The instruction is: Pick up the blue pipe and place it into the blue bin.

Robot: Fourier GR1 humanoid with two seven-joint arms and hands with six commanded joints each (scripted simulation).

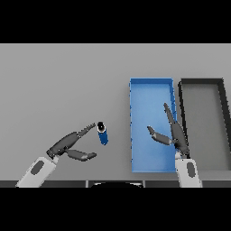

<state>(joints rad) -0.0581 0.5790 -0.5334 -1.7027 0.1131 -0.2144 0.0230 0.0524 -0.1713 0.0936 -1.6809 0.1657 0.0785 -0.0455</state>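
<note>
Grey surface point(54, 81) carries the blue pipe point(103, 133), not yet lifted, left of the blue bin point(151, 85). Left hand point(67, 145) is open, its fingertips just short of the pipe. Right hand point(173, 133) hangs open over the bin, holding nothing.

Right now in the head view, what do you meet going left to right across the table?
Left robot hand → blue pipe → blue bin, with the right robot hand over its right side → black bin.
</note>
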